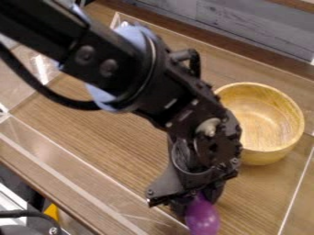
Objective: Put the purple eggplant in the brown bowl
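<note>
Gripper (pixel 189 198) is pointing down at the bottom of the view, fingers drawn together and clamping on the near-hidden upper end of the eggplant. Black arm (pixel 160 83) is taking up most of the frame, slanting from top left to bottom centre, a pale blue section showing behind its upper part. Wooden table (pixel 92 138) is spreading under everything, light seam lines running across it. Grey wall (pixel 252 32) is standing along the top right. Tan bowl (pixel 276 106) is sitting upright on the table at the right, opening facing up, part of its left side hiding behind the arm; inside is showing bare wood. Black cable (pixel 33 84) is curving down from the top left and passing toward the arm. Purple eggplant (pixel 201 218) is staying outside the bowl, below it in the view, glossy rounded end pointing toward the bottom edge; whether it is touching the table, can't tell.
</note>
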`<control>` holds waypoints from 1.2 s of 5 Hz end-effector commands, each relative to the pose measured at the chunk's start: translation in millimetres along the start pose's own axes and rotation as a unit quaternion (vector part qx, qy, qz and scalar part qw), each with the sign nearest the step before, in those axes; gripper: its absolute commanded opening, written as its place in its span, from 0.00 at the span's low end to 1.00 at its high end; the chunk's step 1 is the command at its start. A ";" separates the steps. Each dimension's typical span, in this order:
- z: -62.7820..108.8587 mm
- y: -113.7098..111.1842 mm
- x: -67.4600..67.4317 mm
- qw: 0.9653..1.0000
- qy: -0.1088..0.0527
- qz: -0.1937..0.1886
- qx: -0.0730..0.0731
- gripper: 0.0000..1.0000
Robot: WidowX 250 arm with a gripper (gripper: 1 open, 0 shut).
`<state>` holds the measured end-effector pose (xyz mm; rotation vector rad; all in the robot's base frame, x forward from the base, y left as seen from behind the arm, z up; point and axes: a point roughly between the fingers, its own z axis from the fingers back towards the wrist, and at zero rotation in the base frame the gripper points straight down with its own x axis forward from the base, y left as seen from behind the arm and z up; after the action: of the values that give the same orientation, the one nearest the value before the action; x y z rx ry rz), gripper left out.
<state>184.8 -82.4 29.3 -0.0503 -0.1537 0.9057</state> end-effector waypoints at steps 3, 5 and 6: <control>37.9 -23.3 26.1 0.999 0.012 -0.006 -0.032 0.00; 45.4 -53.5 54.9 0.999 0.025 0.023 -0.034 0.00; 45.0 -64.1 63.2 0.998 0.033 0.035 -0.043 0.00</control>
<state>257.9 -72.4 75.8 -0.1278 -0.0955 0.9594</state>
